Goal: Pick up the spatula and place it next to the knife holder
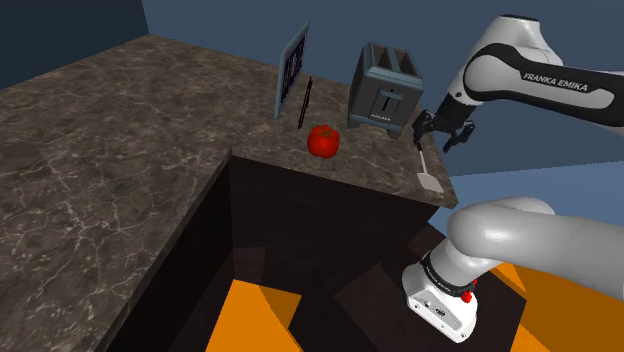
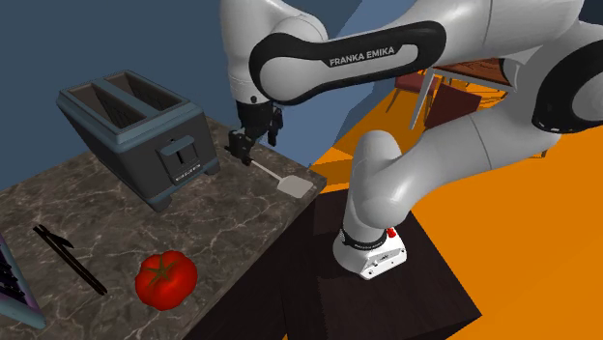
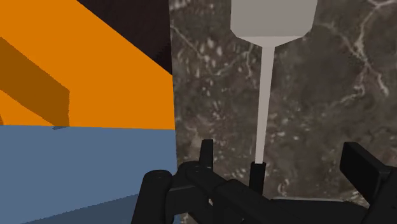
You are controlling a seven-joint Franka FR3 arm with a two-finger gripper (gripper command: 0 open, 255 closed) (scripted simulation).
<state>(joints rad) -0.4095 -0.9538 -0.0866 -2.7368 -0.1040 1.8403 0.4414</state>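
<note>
Pale grey, flat-bladed spatula [image 3: 264,95] is what you are after, and it lies on the counter right at the edge, just beside the blue-grey two-slot toaster [image 1: 388,90]. Your all-black two-finger gripper [image 3: 281,153] hangs over the dark handle end with its fingers spread. The handle runs between them, and neither finger touches it, so nothing is grasped yet.

By my reading, every step of the task remains: close on the handle, lift, carry it past the toaster and the red tomato [image 1: 323,141], and set it down beside the slanted blue-grey knife holder [image 1: 292,68], which stands well apart on the toaster's far side.

You work on a dark, pale-veined marbled stone counter [image 1: 120,150] that bends around a recess with dark cabinet fronts. An orange floor [image 1: 255,320] lies below, and a blue wall [image 1: 230,25] rises behind.
</note>
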